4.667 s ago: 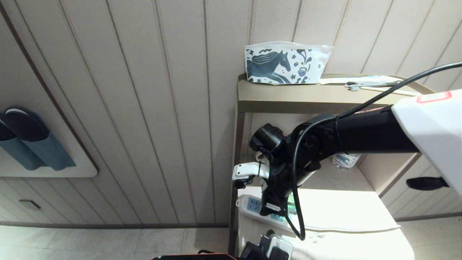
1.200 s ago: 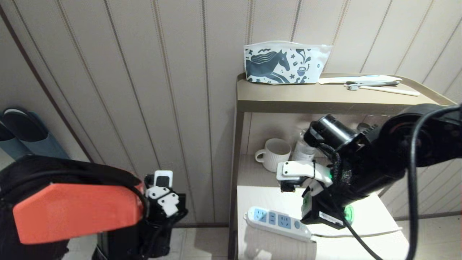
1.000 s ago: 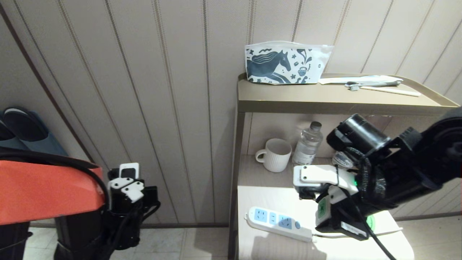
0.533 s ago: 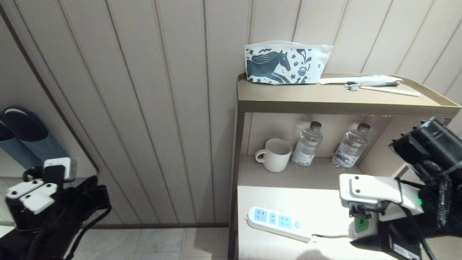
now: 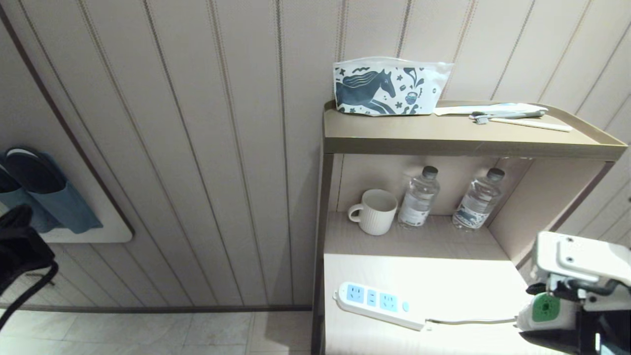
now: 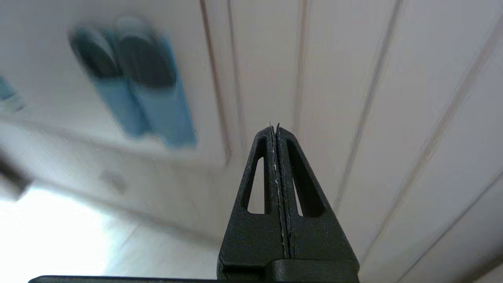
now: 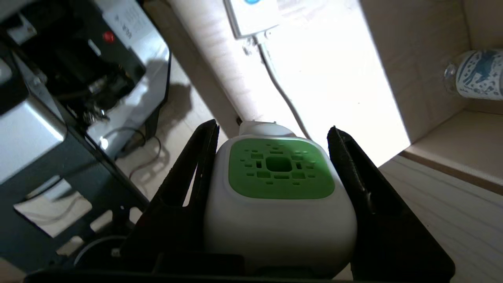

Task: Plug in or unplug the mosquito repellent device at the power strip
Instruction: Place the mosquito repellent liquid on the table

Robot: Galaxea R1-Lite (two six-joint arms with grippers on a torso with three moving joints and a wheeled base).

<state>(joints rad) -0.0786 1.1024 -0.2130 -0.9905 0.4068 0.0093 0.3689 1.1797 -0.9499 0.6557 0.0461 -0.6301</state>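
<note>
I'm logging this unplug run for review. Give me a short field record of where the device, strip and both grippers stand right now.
device: mosquito repellent device clamped in the right gripper, off the strip
strip: power strip lies flat on the lower shelf, all sockets free
left gripper: shut, empty, facing the wall away from the shelf

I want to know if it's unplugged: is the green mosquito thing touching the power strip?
Apart. The head view shows the mosquito repellent device in the right pincer, far right of the power strip.

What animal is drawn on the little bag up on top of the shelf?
A dark blue horse, printed on the white pouch. It shows best in the head view.
</note>
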